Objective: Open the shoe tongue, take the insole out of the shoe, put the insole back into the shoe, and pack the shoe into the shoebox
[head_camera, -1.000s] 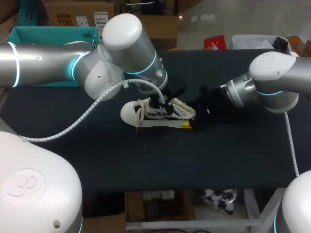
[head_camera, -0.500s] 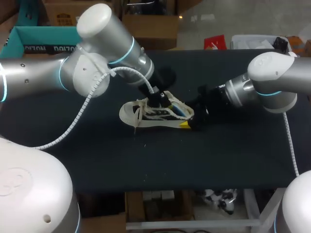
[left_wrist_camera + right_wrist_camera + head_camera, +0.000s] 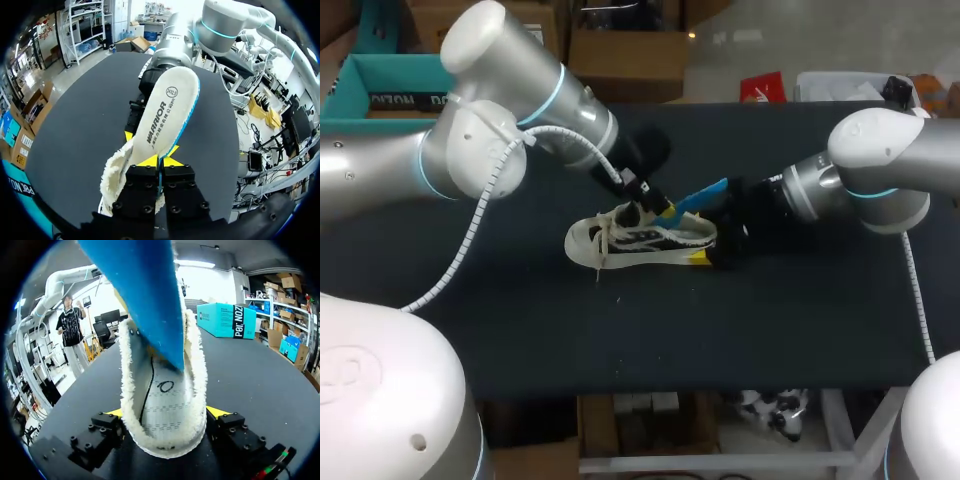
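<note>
Left pincer pinches the insole, angled up out of the shoe; right pincer clamps the shoe's heel on the counter.

left arm raised, reaching to centre | left end effector pinching insole | right arm low | right end effector clamping shoe heel

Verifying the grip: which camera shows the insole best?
Left wrist view: most of the insole, pale face, pinched in the left pincer. Head view shows a blue strip; right wrist view, its blue side.
</note>
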Robot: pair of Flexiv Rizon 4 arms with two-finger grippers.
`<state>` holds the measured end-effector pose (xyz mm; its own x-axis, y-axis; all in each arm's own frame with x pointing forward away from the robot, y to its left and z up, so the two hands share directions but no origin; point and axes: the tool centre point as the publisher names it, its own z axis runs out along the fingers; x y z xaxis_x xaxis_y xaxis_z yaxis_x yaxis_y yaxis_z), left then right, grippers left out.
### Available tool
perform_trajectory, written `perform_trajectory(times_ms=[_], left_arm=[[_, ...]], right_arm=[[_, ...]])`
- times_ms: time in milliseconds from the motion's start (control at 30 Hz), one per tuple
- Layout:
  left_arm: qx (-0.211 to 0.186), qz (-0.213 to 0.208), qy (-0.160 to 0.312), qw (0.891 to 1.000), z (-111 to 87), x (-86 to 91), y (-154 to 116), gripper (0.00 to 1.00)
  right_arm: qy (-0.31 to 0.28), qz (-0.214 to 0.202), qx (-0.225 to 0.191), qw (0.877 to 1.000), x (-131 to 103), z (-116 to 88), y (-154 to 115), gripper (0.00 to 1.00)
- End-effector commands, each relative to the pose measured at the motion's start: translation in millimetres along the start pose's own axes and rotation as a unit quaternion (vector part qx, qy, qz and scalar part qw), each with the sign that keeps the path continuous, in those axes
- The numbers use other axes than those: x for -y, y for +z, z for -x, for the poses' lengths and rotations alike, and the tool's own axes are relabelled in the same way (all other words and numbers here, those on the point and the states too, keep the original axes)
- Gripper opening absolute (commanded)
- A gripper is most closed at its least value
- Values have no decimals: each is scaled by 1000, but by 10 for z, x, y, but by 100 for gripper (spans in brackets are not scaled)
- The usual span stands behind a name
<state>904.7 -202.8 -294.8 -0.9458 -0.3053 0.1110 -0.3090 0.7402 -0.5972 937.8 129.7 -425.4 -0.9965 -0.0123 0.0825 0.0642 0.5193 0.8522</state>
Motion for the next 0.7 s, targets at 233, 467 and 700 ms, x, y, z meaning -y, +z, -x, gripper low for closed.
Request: perform_trajectory(times_ms=[233,467,700], left_arm=[[-125,-65,6,990,-101,173,-420,0],[-174,-97,19,980,-193,346,-684,0],[-187,-129,33,973,-316,559,-903,0]], right_arm=[[0,0,0,1000,16,10,27,0],[0,0,0,1000,16,10,27,0],[0,0,0,1000,16,10,27,0]])
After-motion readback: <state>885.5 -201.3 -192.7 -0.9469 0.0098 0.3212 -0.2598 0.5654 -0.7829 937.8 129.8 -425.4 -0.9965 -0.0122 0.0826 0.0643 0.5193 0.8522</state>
